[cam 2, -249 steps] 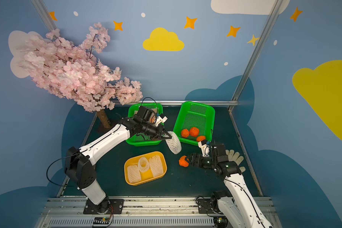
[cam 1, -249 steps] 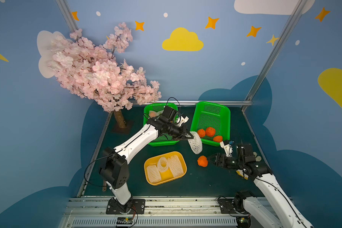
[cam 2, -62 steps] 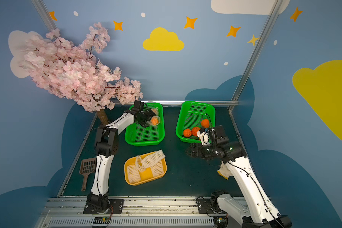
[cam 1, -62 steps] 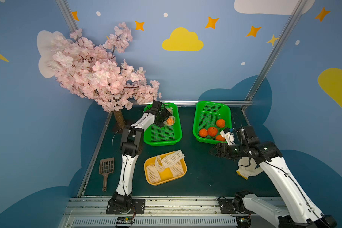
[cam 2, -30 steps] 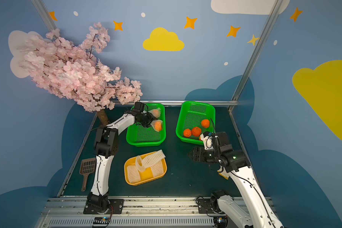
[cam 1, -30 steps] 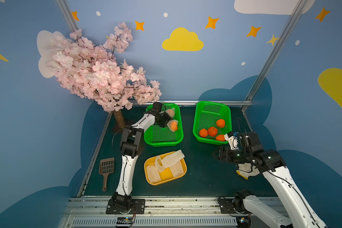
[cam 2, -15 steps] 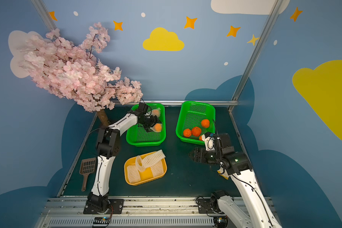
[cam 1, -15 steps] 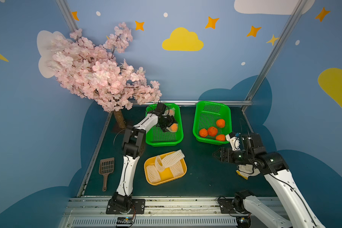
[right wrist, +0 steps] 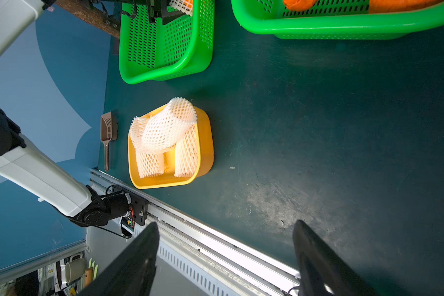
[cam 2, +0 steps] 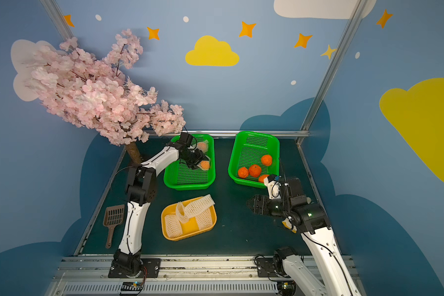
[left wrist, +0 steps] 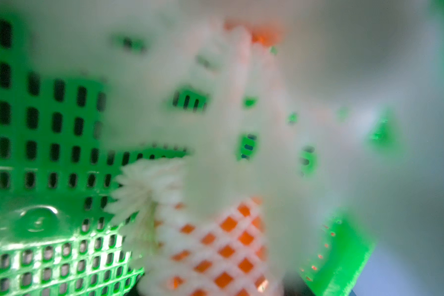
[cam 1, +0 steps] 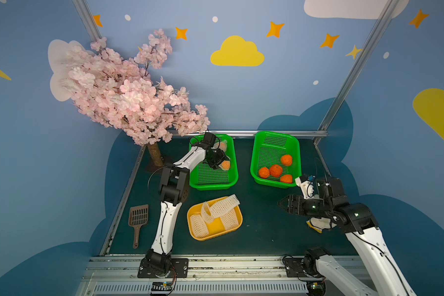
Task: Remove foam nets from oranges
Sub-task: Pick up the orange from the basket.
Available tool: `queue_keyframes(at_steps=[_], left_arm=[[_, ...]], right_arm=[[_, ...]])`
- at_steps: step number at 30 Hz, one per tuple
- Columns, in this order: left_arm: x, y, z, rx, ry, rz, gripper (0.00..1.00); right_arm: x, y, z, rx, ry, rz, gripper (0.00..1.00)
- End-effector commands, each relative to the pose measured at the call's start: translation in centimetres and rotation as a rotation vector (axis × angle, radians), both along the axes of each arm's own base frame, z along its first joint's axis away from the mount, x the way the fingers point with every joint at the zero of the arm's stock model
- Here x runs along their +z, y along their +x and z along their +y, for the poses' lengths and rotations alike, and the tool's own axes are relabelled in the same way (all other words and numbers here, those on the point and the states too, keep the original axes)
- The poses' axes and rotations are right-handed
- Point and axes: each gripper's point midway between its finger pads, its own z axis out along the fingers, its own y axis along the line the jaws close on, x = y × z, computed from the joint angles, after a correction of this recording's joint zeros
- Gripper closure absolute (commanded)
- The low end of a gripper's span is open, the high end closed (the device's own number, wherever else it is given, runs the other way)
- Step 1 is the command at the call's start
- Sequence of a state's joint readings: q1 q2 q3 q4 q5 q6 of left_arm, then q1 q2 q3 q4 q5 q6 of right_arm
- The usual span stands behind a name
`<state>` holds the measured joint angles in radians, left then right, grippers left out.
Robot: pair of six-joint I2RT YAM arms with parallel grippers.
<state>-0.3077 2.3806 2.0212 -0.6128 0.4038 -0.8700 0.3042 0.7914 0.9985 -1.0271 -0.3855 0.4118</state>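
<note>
Both top views: dark green mat (cam 1: pixel 262 235) under blue walls (cam 1: pixel 280 97) painted with clouds and stars. White nets (cam 1: pixel 219 208) pile in the yellow tray (cam 1: pixel 217 228). Beyond it, left gripper (cam 1: pixel 220 164) at a netted orange (cam 1: pixel 226 165) in a basket (cam 1: pixel 210 183); bare oranges (cam 1: pixel 276 170) in the next basket (cam 1: pixel 274 185). Left wrist: netted orange (left wrist: pixel 223 246) fills the blurred lens, grip impossible to tell. Right wrist: right gripper (right wrist: pixel 224 225), jaws wide apart, empty, near the tray.

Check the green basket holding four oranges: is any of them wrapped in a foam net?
No, all four oranges in that green basket show bare peel, without white mesh.
</note>
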Motion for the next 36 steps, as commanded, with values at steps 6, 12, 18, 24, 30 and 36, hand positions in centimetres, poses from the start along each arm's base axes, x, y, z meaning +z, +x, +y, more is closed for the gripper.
queue_keyframes(at_steps=[6,12,18,24,30,36], left_arm=[[2.0,-0.1,0.8,-0.039,0.001,-0.074,0.47],[3.2,-0.4,0.8,-0.055,-0.031,-0.103,0.47],[5.5,-0.7,1.3,-0.050,-0.068,-0.161,0.48],[8.7,-1.9,1.0,-0.104,-0.104,-0.226,0.48],[11.8,-4.6,0.8,-0.166,-0.144,-0.278,0.49],[16.3,-8.9,-1.1,-0.275,-0.181,-0.337,0.49]], right_arm=[[-0.2,0.2,0.2,0.003,0.008,0.012,0.19],[-0.3,0.5,0.2,0.006,0.006,0.009,0.19],[-0.3,0.7,0.2,0.012,0.004,0.011,0.19],[-0.4,0.9,0.2,0.012,0.011,0.014,0.19],[-0.3,1.3,0.4,0.005,0.045,0.024,0.19],[0.3,2.3,0.4,-0.015,0.100,0.026,0.19]])
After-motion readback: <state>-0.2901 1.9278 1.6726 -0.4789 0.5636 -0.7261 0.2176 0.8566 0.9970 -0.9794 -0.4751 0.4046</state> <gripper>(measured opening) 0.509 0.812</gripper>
